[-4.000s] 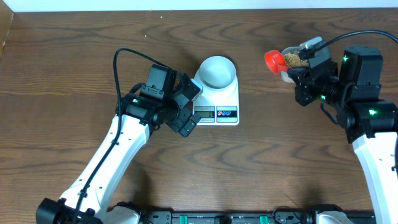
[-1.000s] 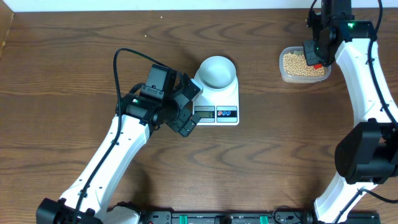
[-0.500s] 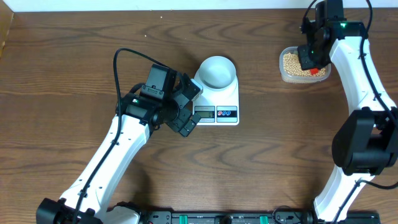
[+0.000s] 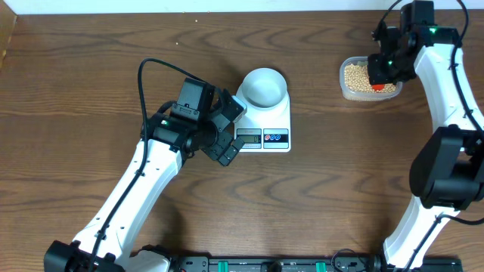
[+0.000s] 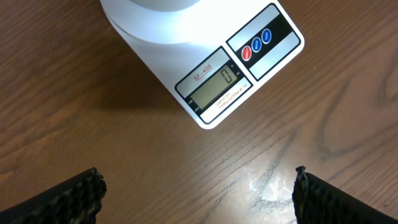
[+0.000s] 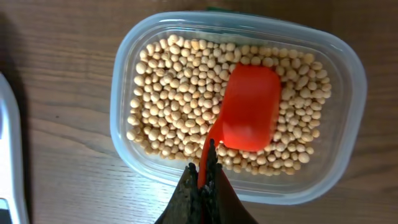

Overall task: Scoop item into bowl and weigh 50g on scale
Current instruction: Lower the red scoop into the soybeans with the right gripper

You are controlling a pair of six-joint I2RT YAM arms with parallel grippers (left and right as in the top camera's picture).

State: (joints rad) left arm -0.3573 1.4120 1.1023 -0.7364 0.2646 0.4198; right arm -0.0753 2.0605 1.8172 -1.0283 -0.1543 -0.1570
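Since the bowl (image 4: 265, 85) on the scale (image 4: 274, 121) sat empty at 12 o'clock, the right fingers (image 6: 198, 186) pinched the red scoop (image 6: 249, 115), pressing it into the beans (image 6: 174, 93) at 2 o'clock; the left fingers (image 5: 68, 199) hung spread nearby.

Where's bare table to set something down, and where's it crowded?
Bare wood between the scale and the bean tub, and left of the left gripper. Crowded beside the scale's display, where that gripper's open jaws hover, and at the tub.

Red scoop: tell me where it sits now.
In the right wrist view, the red scoop lies on the beans inside the clear tub, its handle pinched by the right gripper.
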